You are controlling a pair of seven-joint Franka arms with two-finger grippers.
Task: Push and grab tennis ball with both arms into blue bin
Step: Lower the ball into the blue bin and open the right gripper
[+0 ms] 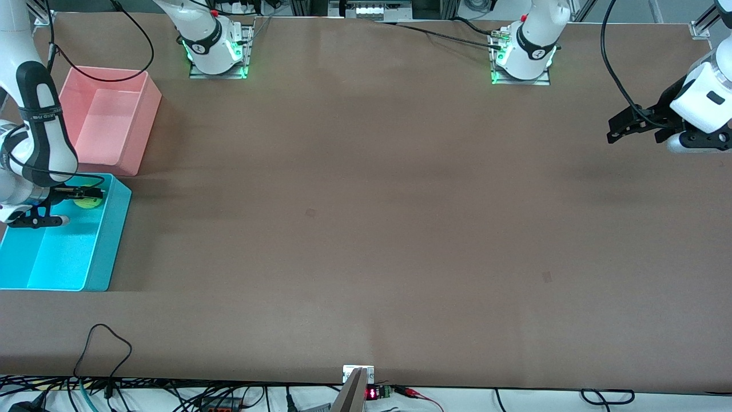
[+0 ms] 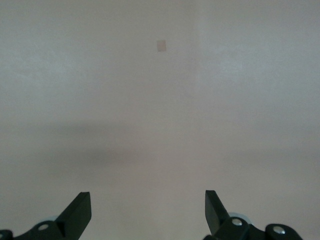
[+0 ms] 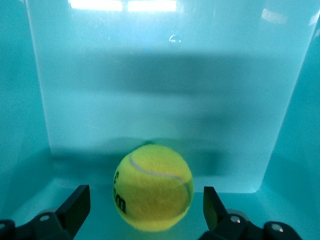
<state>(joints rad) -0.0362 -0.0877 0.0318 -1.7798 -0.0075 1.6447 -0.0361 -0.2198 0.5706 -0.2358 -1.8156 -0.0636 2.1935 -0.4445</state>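
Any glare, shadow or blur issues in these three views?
Right wrist view: ceiling-light glare on the bright cyan-blue plastic bin, banded shadows on its wall, fuzzy yellow-green tennis ball slightly soft between the open right tool. Left wrist view: washed-out table, faint shadow band, open left tool. Front view: even light, soft arm shadows.

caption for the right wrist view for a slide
Right gripper open around the tennis ball, inside the blue bin.

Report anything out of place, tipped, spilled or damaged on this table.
Nothing stands out. The tennis ball sits between the open fingers of the right gripper over the blue bin. The pink bin sits upright beside it. The left gripper waits, open, above bare table.
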